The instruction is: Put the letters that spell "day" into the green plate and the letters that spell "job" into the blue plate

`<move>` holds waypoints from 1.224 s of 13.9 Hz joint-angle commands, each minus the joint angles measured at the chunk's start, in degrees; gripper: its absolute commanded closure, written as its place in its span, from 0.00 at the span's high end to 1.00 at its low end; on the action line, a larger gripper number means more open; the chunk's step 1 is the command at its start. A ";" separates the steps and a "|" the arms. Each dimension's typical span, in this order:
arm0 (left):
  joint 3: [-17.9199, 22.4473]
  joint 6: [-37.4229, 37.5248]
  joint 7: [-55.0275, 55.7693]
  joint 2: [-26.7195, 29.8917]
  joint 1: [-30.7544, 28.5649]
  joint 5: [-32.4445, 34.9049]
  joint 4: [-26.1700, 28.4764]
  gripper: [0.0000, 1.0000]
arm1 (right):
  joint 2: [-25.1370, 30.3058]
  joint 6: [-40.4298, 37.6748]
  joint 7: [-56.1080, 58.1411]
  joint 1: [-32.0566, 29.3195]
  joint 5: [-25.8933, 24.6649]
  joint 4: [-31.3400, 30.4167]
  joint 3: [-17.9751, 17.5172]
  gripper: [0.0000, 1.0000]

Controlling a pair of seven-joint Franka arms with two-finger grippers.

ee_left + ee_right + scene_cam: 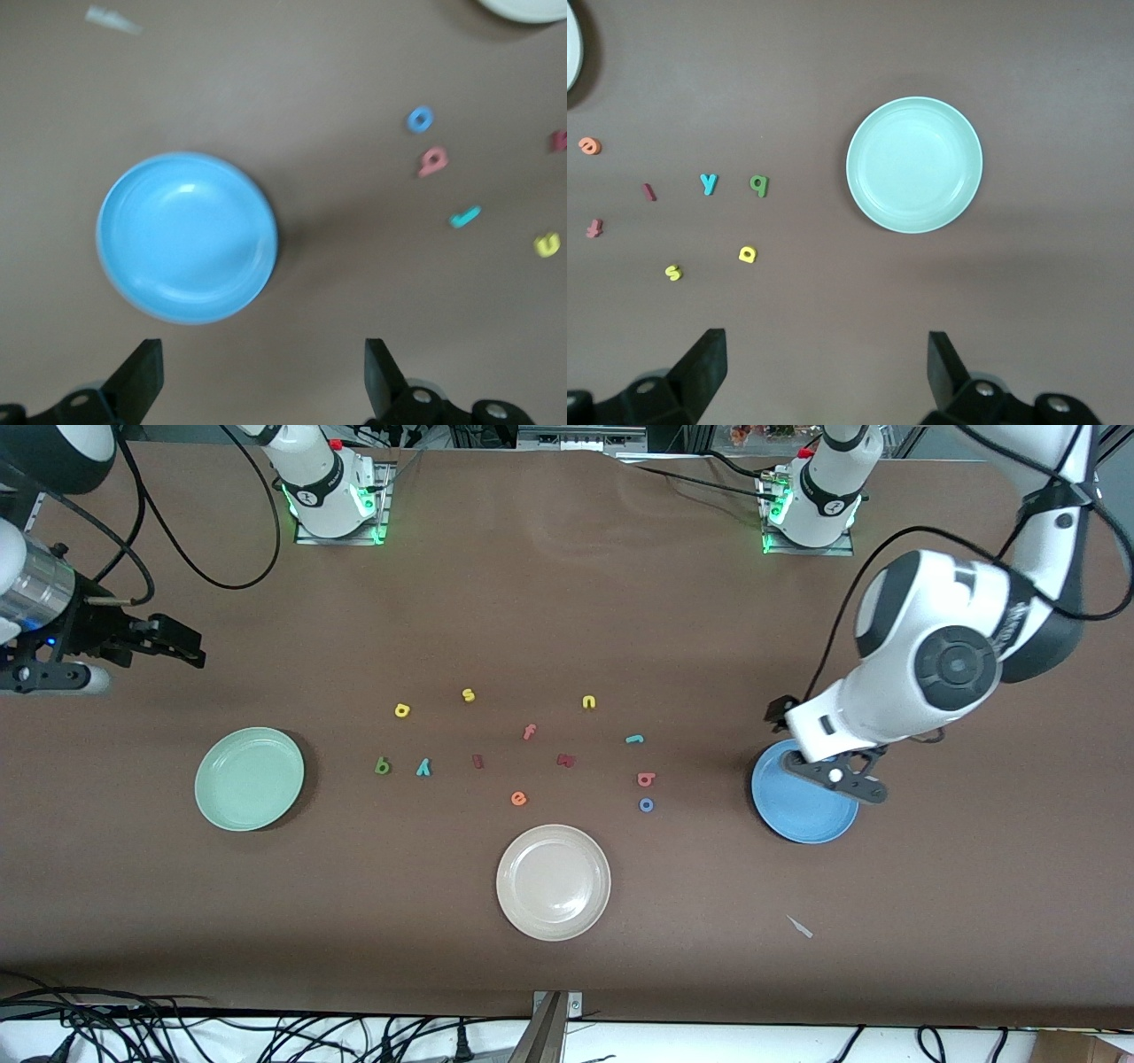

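The green plate [249, 779] [914, 165] lies toward the right arm's end, the blue plate [802, 815] [186, 235] toward the left arm's end. Between them lie the green b [382, 765] [759, 184], teal y [423, 767] [709, 183] and yellow a [402, 709] [747, 254]. Closer to the blue plate are the teal j [634, 739] [465, 216], salmon b [646, 779] [433, 161] and blue o [647, 804] [420, 119]. My left gripper [833, 777] [261, 359] hangs open and empty over the blue plate's edge. My right gripper [182, 645] [824, 350] waits open and empty over bare table.
A cream-white plate [554, 881] sits nearest the front camera. Among the letters lie a yellow s [469, 695], yellow n [589, 702], salmon f [529, 732], orange e [518, 798] and two dark red letters [566, 760]. A pale scrap [800, 926] lies nearer the front camera than the blue plate.
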State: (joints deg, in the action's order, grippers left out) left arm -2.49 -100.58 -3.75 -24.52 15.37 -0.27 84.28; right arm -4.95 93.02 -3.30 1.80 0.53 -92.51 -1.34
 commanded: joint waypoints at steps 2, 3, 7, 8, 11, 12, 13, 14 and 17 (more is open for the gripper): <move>0.47 -2.68 9.53 -9.65 5.19 -0.08 -9.30 1.00 | -2.44 0.24 -0.04 0.05 1.14 0.22 -0.06 1.00; 0.47 -6.00 10.24 -11.15 5.98 -0.17 -9.31 1.00 | -2.79 0.41 -0.04 0.40 1.23 0.13 -0.33 1.00; 0.47 -12.45 19.62 -17.92 12.12 0.18 -9.66 1.00 | -4.71 0.14 -0.31 2.42 1.23 -0.31 -0.77 1.00; 0.47 -12.54 22.09 -18.37 13.45 0.44 -9.31 1.00 | -5.51 0.41 -0.48 2.60 1.32 -0.39 -0.77 1.00; 0.47 -19.09 22.21 -20.56 12.59 0.27 -7.91 1.00 | -6.57 1.81 -4.94 5.58 1.32 -1.18 -0.86 1.00; 0.47 -22.44 22.73 -21.09 12.49 0.10 -6.16 0.97 | -6.57 3.30 -5.75 6.72 1.32 -2.06 -0.86 1.00; 0.47 -24.91 22.91 -21.62 13.62 0.27 -5.53 0.91 | -6.57 4.96 -6.54 7.51 1.32 -3.37 -0.86 1.00; 0.47 -25.89 22.91 -22.23 13.90 0.53 -5.53 0.91 | -6.48 7.07 -7.77 8.22 1.32 -4.95 -0.86 1.00; 0.55 -28.09 22.64 -23.90 14.07 0.88 -5.53 0.90 | -6.48 15.06 -10.58 10.67 1.32 -10.48 -0.94 1.00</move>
State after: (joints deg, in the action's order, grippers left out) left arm -2.26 -126.80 18.69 -47.62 28.87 -0.26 78.67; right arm -12.50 103.08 -11.97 11.12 1.14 -98.51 -2.38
